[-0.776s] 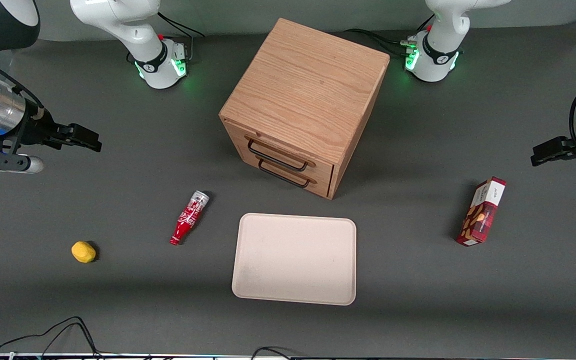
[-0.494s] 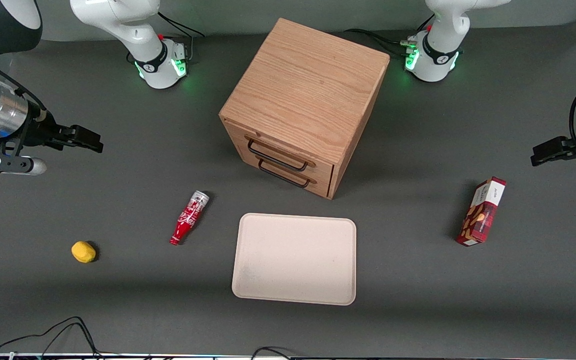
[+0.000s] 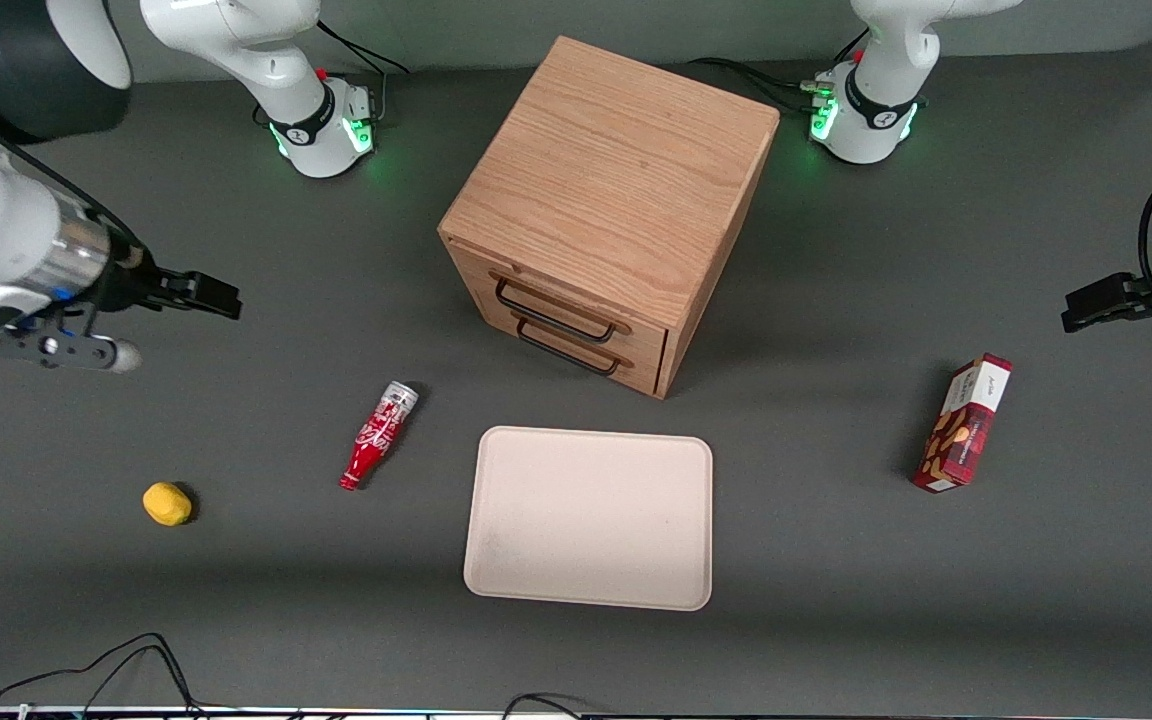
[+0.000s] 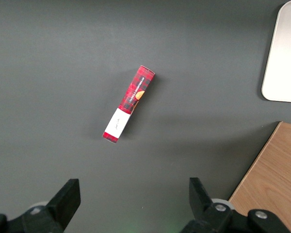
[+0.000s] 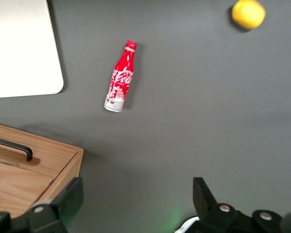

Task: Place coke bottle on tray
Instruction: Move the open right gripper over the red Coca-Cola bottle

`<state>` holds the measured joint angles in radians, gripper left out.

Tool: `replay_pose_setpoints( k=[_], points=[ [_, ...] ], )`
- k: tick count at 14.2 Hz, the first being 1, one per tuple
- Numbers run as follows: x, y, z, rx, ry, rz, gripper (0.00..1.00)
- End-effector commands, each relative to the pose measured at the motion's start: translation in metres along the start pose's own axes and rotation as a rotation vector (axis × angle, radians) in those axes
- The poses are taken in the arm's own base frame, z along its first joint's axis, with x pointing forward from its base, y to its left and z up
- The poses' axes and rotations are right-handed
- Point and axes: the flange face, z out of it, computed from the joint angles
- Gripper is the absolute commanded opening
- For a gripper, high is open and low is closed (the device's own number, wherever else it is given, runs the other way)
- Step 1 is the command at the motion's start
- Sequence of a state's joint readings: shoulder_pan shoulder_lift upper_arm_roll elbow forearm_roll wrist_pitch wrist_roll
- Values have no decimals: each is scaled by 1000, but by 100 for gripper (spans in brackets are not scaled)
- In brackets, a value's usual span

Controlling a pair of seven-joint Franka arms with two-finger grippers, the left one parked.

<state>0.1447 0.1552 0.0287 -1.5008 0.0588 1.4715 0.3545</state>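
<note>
The coke bottle (image 3: 379,436) lies on its side on the dark table, silver base pointing toward the cabinet, red neck toward the front camera. It also shows in the right wrist view (image 5: 120,77). The pale beige-pink tray (image 3: 590,517) lies flat beside it, in front of the cabinet's drawers; one corner of it shows in the right wrist view (image 5: 24,53). My gripper (image 3: 208,291) is open and empty, held above the table at the working arm's end, farther from the front camera than the bottle. Its fingers are spread wide in the right wrist view (image 5: 136,201).
A wooden two-drawer cabinet (image 3: 606,210) stands mid-table, farther from the camera than the tray. A yellow lemon (image 3: 167,503) lies toward the working arm's end. A red snack box (image 3: 964,423) stands toward the parked arm's end. Cables (image 3: 86,670) run along the table's front edge.
My gripper has moved toward the middle of the table and a little nearer the camera, still well away from the bottle. Bottle, tray and the rest have not moved.
</note>
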Motion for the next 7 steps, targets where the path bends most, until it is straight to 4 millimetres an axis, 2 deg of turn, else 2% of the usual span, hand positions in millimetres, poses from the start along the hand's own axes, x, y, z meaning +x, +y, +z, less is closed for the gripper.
replay_pose_setpoints(
  k=[1,4,7],
  points=[
    [20,-10,23,11,-48,107,100],
    [32,-24,53,16,-40,208,100],
    [35,-51,109,46,9,323,100]
  ],
)
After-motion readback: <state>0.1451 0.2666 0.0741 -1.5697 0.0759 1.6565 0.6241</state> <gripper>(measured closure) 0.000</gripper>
